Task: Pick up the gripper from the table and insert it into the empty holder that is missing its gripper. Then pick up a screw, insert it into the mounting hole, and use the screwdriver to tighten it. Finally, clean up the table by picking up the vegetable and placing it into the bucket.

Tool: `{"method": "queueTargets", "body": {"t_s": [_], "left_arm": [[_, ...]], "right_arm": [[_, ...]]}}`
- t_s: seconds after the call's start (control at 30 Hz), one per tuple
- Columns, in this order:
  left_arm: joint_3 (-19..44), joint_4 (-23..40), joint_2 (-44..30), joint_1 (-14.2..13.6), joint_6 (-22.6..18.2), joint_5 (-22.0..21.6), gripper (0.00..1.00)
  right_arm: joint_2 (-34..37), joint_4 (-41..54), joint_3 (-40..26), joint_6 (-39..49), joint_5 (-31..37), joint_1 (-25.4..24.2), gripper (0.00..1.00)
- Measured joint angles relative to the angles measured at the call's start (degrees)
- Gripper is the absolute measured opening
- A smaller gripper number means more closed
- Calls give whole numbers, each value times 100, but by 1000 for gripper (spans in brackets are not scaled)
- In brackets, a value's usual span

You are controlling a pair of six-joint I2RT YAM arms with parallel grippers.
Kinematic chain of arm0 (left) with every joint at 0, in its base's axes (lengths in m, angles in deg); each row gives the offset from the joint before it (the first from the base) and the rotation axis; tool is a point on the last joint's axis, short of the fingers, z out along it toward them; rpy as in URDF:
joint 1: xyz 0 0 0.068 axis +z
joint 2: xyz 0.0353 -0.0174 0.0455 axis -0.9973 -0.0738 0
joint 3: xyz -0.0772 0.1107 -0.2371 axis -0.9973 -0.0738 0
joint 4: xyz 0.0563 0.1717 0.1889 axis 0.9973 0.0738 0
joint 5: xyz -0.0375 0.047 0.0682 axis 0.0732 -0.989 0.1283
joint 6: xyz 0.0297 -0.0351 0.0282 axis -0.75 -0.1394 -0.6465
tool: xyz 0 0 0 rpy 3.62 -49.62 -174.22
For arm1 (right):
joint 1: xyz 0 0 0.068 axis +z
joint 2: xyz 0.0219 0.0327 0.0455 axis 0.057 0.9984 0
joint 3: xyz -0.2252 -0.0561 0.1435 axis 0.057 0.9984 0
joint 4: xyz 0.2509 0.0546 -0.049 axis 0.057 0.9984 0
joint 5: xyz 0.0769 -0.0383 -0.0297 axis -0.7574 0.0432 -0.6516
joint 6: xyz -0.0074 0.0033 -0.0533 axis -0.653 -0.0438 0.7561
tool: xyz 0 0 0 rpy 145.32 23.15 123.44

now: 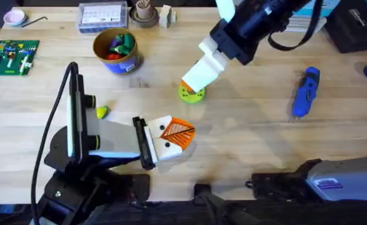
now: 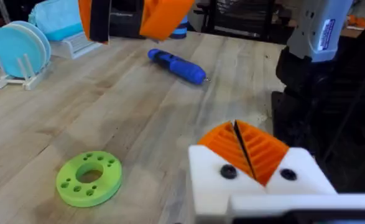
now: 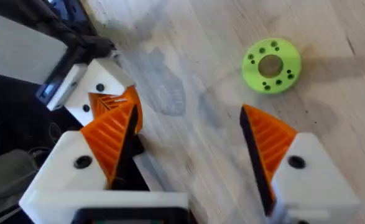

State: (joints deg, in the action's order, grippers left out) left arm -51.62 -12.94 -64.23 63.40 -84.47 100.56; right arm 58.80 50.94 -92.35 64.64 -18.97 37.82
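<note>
Left claw (image 1: 177,134), white blocks with orange ribbed pads pressed together, is held above the wooden desk (image 1: 246,137), apparently parked. Right claw (image 3: 188,149), pads apart, hovers above the bright green holed disc (image 1: 192,94). Blue pen-shaped screwdriver (image 1: 304,92) lies apart; small yellow-green vegetable (image 1: 101,112) sits below the tan bucket (image 1: 117,51), awaiting cleanup.

table (image 1: 246,134): pale wood, visible grain, matt
screwdriver (image 1: 305,92): blue plastic, slight gloss
green disc (image 2: 89,178): matt plastic, holed
left gripper (image 2: 242,154): smooth white plastic, ribbed orange pads (image 2: 263,149)
bucket (image 1: 117,53): tan plastic wall, glossy blue base
</note>
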Motion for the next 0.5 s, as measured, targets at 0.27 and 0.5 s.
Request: {"method": "queueTargets", "body": {"t_s": [0.27, 0.5], "left_arm": [[0, -13, 0, 0, 0, -2, 4], [0, -13, 2, 0, 0, -262, 4]], "right_arm": [[0, 234, 0, -246, 759, -645, 994], [0, 258, 0, -1063, 1430, -1844, 994]]}}
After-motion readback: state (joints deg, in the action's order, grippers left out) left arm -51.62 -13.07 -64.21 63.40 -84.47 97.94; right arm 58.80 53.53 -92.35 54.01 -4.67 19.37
